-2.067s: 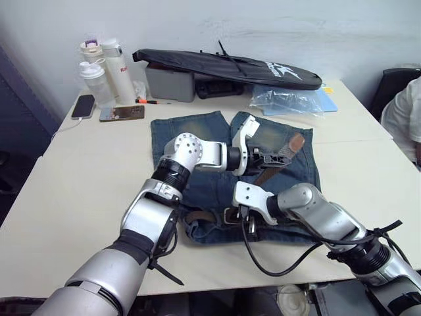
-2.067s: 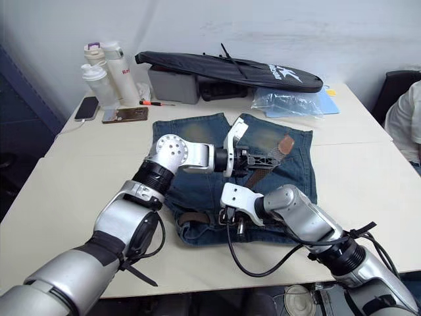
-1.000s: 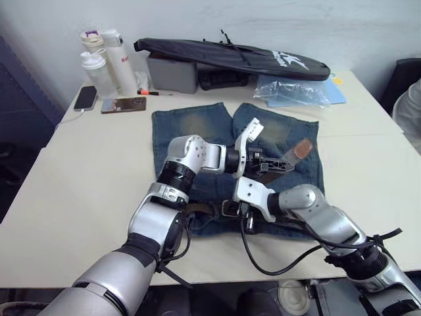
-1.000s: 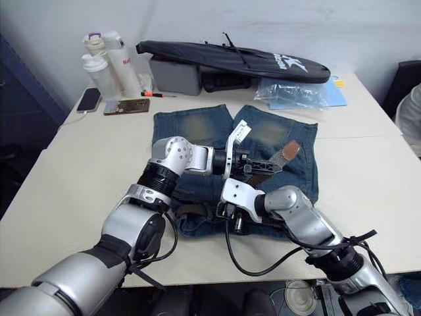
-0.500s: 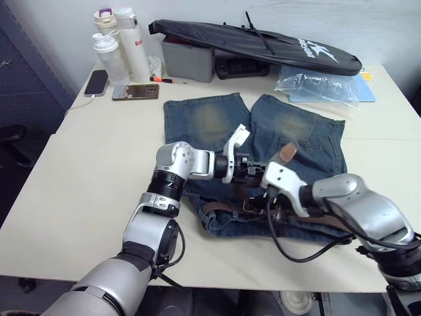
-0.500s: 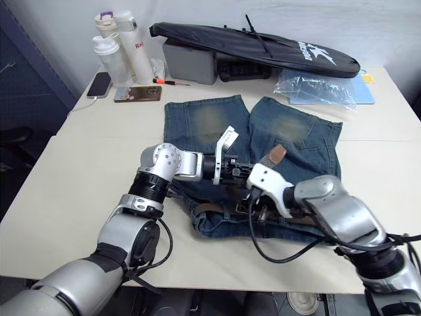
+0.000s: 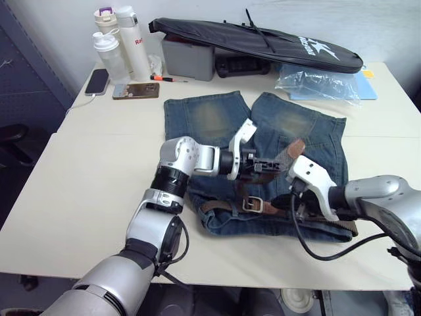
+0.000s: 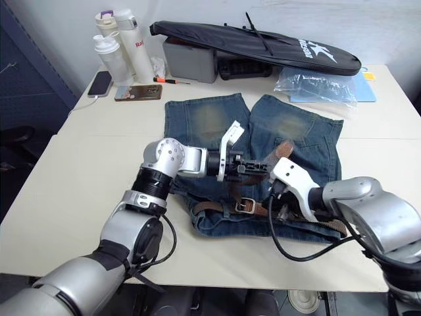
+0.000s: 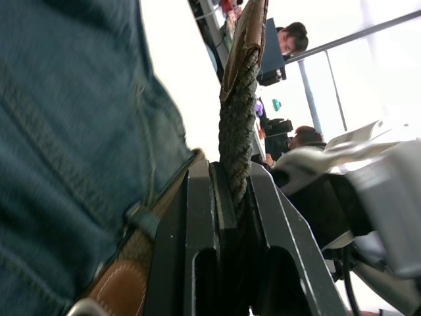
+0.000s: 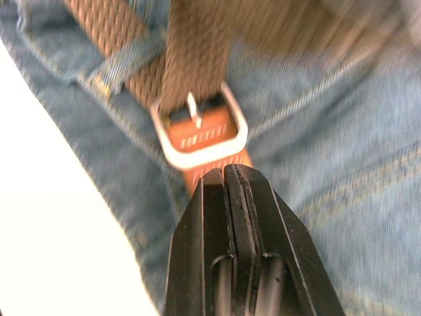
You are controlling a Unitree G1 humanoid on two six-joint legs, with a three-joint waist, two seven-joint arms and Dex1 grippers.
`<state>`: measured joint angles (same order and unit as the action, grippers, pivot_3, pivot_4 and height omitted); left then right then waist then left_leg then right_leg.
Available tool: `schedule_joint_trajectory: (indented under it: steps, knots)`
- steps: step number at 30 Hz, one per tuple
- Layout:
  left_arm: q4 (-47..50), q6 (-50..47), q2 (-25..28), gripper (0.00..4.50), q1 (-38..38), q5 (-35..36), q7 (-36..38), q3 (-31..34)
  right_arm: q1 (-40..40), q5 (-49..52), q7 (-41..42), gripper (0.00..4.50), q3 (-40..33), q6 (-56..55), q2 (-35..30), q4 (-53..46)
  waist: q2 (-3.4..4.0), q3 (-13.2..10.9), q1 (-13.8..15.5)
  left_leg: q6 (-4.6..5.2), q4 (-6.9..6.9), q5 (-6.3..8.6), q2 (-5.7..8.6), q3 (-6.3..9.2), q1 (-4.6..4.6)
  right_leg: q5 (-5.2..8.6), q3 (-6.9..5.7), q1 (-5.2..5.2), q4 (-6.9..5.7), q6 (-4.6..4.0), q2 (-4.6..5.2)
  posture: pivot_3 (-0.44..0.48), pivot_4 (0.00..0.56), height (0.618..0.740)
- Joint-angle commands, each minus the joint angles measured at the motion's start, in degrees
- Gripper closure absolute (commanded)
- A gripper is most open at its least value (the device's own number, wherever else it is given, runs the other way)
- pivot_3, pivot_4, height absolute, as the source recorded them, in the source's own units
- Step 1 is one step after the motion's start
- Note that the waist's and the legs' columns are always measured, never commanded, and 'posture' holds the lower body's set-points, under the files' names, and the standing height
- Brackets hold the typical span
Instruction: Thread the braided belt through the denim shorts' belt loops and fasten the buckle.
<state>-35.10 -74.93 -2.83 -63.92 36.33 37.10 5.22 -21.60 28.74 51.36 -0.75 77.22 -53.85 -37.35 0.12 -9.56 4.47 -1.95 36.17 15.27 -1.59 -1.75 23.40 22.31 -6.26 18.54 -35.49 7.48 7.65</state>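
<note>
Shorts (image 7: 210,122): faded blue denim, yellowish worn patches on both legs. Belt (image 9: 235,141): dark-brown braid, tan leather tip. Buckle (image 10: 200,131): silver frame. Bench (image 7: 85,178): cream.

One denim shorts (image 7: 217,125), one braided belt (image 7: 263,181), three bottles (image 7: 117,43), two phones (image 7: 115,89).

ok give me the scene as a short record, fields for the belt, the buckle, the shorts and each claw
belt: braided, run along the shorts' waistband, free end lifted off the denim
belt tip: tan leather, past the left claw
buckle: silver, flat on the waistband, strap passing through the frame
shorts: spread flat on the table, legs pointing away from the robot
left claw: shut on the belt
right claw: fingers together, beside the buckle, holding nothing
</note>
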Motion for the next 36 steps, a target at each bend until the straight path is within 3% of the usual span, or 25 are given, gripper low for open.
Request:
schedule_joint_trajectory:
  steps: [1, 5, 9, 17, 21, 24, 27, 36]
  knots:
    - [-0.85, 2.88, -1.43, 4.50, -1.87, -0.68, 2.35, -2.10, 3.10, 3.53, 1.34, 4.47, -5.88, 1.53, -4.04, -4.03, 0.00, 0.00, 0.01, 0.00, -0.01, 0.00, -0.01, -0.02, -0.01, 0.00, 0.01, 0.00, 0.01, 0.00, 0.00, 0.000, 0.150, 0.645]
    - [-1.17, 10.81, -1.53, 4.50, -1.24, -7.60, 5.06, -11.59, 7.14, 5.13, 0.81, 4.47, -10.91, 1.74, -7.64, -5.57, -0.01, -0.01, 0.04, 0.00, -0.07, 0.01, 0.01, -0.06, -0.02, 0.00, 0.02, 0.01, 0.05, 0.00, 0.00, 0.000, 0.150, 0.645]
    - [-1.43, 19.50, -0.03, 4.50, 0.10, -14.67, 7.66, -19.77, 9.30, 6.37, -0.94, 4.47, -13.88, 0.07, -6.73, -6.89, 0.00, 0.00, -0.10, 0.00, -0.06, 0.01, -0.01, -0.16, -0.07, 0.00, 0.08, 0.00, 0.05, 0.00, -0.01, 0.000, 0.150, 0.645]
    - [2.00, 32.42, 5.39, 4.50, 1.11, -23.67, 11.46, -26.14, 11.08, 4.77, -6.68, 4.47, -16.56, -6.95, -3.66, -8.88, 0.03, -0.01, -0.20, 0.00, 0.02, 0.00, -0.12, -0.30, -0.12, -0.04, 0.09, 0.07, -0.03, -0.08, 0.01, 0.000, 0.150, 0.645]
    - [6.54, 37.19, 7.85, 4.50, 2.30, -26.37, 13.94, -28.30, 9.28, -1.89, -8.50, 4.47, -13.46, -18.56, -6.35, -5.65, 0.04, 0.00, -0.07, 0.00, 0.01, 0.00, -0.10, -0.30, -0.10, -0.05, 0.09, 0.09, -0.04, -0.08, 0.02, 0.000, 0.150, 0.645]
    - [9.66, 40.50, 8.61, 4.50, 3.20, -28.14, 15.08, -29.62, 7.23, -3.89, -7.59, 3.56, -11.04, -24.00, -7.25, -2.65, 0.05, 0.00, 0.04, 0.00, 0.00, 0.00, -0.08, -0.30, -0.09, -0.05, 0.09, 0.09, -0.05, -0.07, 0.02, 0.000, 0.150, 0.645]
    - [11.39, 42.72, 8.66, 4.50, 3.29, -30.05, 15.22, -30.46, 5.37, -7.73, -6.79, 2.15, -6.74, -28.94, -9.53, -0.96, 0.05, 0.00, 0.01, 0.01, 0.01, 0.00, -0.08, -0.29, -0.08, -0.05, 0.07, 0.07, -0.06, -0.06, 0.01, 0.000, 0.150, 0.645]
    - [12.38, 45.55, 8.82, 4.50, 3.53, -34.37, 15.86, -32.03, -0.13, -14.61, -5.06, 2.15, 1.15, -35.56, -11.54, 3.35, 0.08, 0.00, -0.47, 0.05, 0.20, -0.03, -0.12, -0.31, -0.11, -0.06, 0.09, 0.10, -0.30, -0.06, 0.02, 0.000, 0.150, 0.645]
